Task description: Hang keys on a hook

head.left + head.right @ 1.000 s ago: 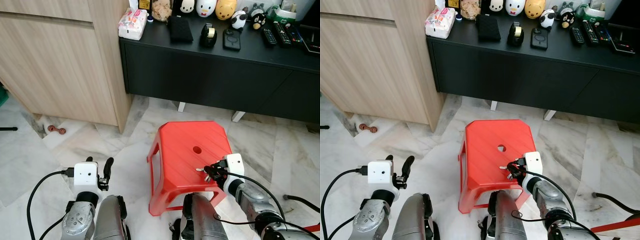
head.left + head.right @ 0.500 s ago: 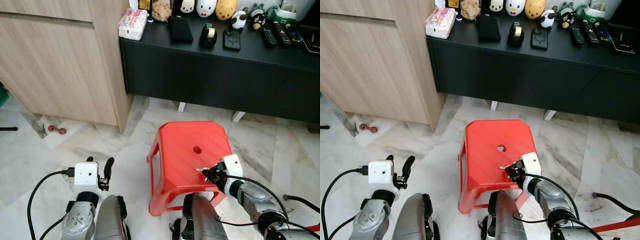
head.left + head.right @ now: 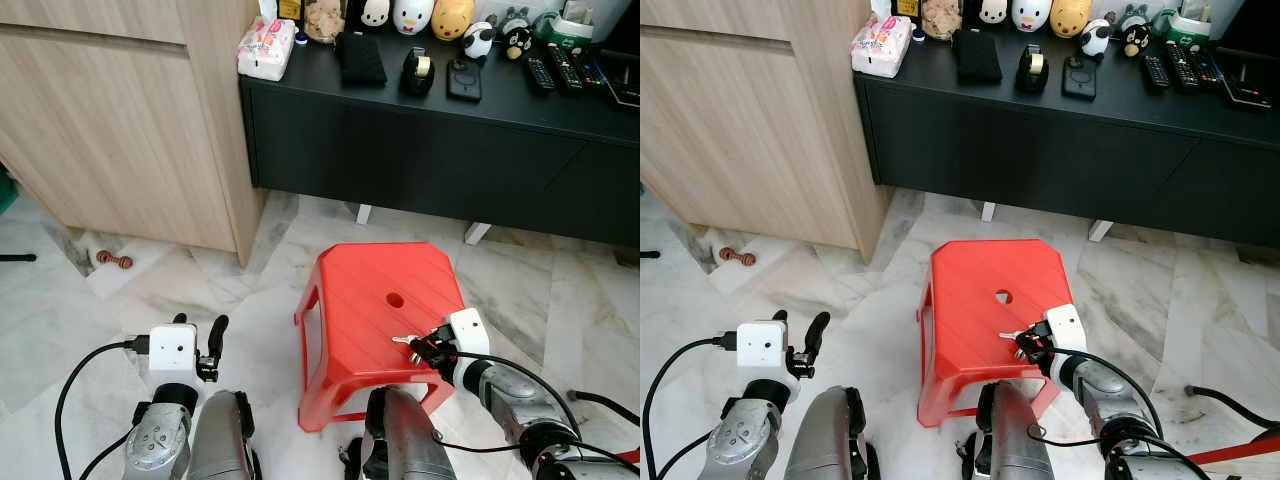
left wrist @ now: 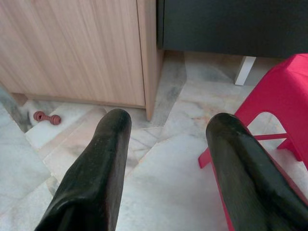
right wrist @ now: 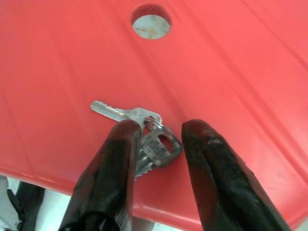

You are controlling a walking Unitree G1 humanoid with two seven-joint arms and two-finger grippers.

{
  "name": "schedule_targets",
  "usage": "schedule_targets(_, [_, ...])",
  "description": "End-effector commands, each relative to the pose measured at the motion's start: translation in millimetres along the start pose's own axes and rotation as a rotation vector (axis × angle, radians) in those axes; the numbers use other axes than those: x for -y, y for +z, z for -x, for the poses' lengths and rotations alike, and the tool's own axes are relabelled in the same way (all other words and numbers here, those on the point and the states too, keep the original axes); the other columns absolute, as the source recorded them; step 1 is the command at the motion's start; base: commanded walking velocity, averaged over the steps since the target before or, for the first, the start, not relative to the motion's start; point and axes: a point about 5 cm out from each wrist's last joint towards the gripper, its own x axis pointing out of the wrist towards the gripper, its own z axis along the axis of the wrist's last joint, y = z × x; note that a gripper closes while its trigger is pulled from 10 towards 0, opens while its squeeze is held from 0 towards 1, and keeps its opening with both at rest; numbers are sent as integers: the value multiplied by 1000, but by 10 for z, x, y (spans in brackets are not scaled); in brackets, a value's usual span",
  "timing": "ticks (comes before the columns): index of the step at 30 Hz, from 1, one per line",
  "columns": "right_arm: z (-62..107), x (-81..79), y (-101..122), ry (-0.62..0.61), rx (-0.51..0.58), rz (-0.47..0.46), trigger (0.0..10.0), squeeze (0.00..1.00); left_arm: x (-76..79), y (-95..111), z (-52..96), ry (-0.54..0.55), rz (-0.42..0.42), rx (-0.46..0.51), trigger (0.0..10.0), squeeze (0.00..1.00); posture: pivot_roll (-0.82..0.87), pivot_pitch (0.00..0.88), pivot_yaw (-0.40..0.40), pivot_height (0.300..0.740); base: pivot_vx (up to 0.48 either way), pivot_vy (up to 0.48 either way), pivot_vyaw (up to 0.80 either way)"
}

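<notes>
As before, right gripper (image 5: 159,159) astride keys (image 5: 139,132)

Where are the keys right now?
The keys lie on the red stool, near its front right edge, below the round hole, between the right gripper's open fingers.

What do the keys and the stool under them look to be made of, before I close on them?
The keys look like bare metal: silvery, with a toothed blade and bright glints, on a darker ring. The stool looks like moulded plastic: uniform glossy red, faint ribs across the seat, a round hole through it. The right gripper has its fingers straddling the keys.
</notes>
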Motion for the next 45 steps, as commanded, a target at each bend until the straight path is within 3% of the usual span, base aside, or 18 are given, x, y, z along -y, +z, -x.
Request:
schedule_targets(1, [35,51,-39,-17,-19,5,10000,0,11,-74,32,-9,-15,-27,10000,0,95,190,-94,595,0,0,0])
schedule_targets(45, [28,-14,-149,-13,-55,21,10000,0,12,-82,48,-5,-15,-30,10000,0,109,194,-97,595,0,0,0])
